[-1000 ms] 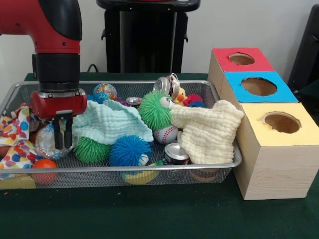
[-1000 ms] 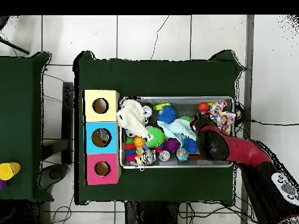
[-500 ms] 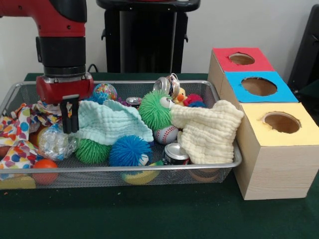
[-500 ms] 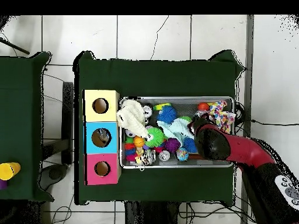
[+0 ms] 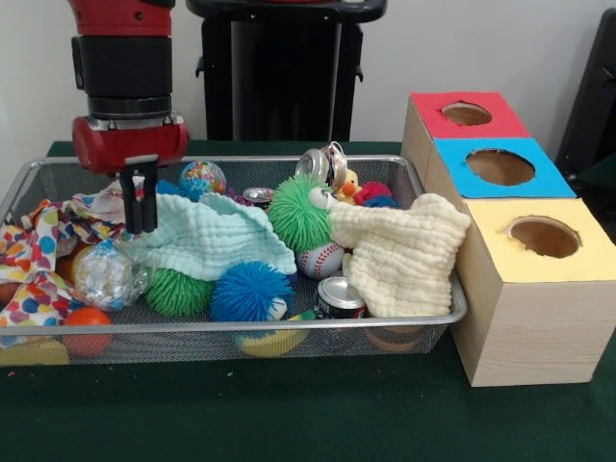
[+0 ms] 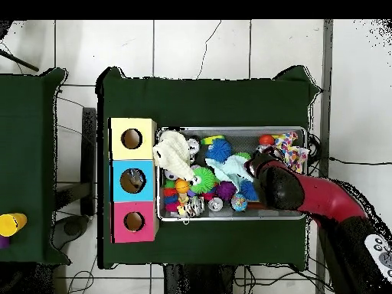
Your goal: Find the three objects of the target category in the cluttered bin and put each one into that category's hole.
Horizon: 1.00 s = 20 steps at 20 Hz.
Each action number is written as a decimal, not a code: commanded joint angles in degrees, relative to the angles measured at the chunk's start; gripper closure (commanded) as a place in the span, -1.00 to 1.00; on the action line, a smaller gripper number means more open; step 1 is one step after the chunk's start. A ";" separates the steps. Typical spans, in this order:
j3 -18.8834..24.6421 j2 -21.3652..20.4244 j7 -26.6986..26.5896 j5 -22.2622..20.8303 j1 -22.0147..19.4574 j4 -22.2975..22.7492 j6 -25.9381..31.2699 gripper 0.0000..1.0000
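Gripper [image 5: 141, 207] hanging over the bin's [image 5: 241, 327] end farthest from the boxes, fingers pressed together, seemingly holding nothing | I'm seeing its tips meeting the mint cloth [image 5: 217, 239] | crumpled plastic [image 5: 101, 276] is lying below | red [image 5: 466, 115], blue [image 5: 500, 167], yellow [image 5: 544, 238] holes are standing beside the bin.

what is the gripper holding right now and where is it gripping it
The gripper is holding nothing, its closed tips just touching an edge of the mint green cloth, at the cloth's upper corner.
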 commanded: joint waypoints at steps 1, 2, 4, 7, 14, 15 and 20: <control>3.69 1.41 5.72 1.76 -2.05 2.92 5.45 1.00; 3.68 1.13 5.76 1.78 -2.18 3.18 5.27 1.00; 4.73 0.04 5.90 2.49 -3.39 4.50 5.33 1.00; 7.16 -1.10 5.24 3.56 -5.91 6.11 5.89 1.00; 8.77 -4.23 17.50 10.45 -8.56 10.91 -1.72 1.00; 8.29 -5.12 20.68 12.40 -8.43 12.02 -3.75 1.00; 1.92 -6.32 28.69 19.56 -4.82 13.53 -9.30 1.00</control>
